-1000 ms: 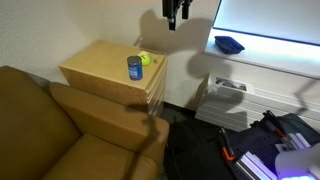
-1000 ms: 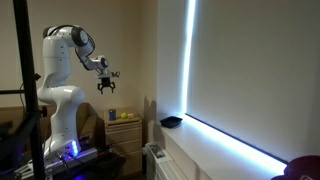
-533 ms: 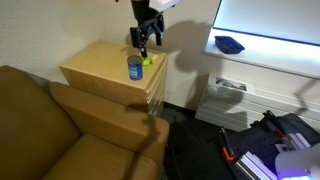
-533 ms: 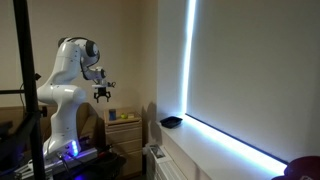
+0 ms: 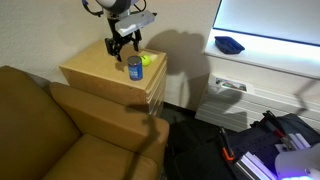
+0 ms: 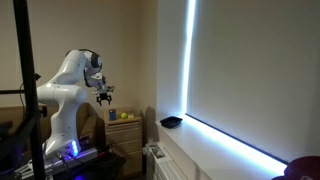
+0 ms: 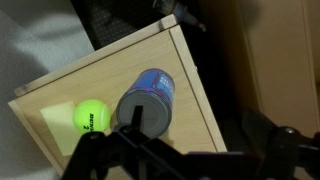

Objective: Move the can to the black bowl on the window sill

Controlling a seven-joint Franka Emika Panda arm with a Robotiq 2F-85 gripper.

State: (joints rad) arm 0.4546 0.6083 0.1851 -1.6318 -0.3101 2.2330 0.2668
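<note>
The claw (image 5: 123, 49) hangs over the tan worktop (image 5: 95, 68) with its fingers spread wide and nothing between them. The can (image 5: 134, 68) stands upright on the right part of the worktop, just below the claw and slightly to its right. There is a clear gap between the fingertips and the can top, so they do not touch. A yellow-green ball (image 5: 147, 60) rests just beside the can on its far-right side. In the wrist view the can (image 7: 148, 98) is seen from above, silvery top toward the camera. It lies ahead of the claw (image 7: 190, 152), nearer to the finger (image 7: 98, 150) on the left of the picture than to the opposite one. The ball (image 7: 91, 116) lies to the left of the can, close to it. The bowl (image 5: 229, 44) sits on the sill (image 5: 270, 60), well apart from the can, to the right. In an exterior view the claw (image 6: 105, 98) hangs above the worktop (image 6: 124, 121), and the bowl (image 6: 171, 122) stands at the far end of the sill (image 6: 225, 152).
</note>
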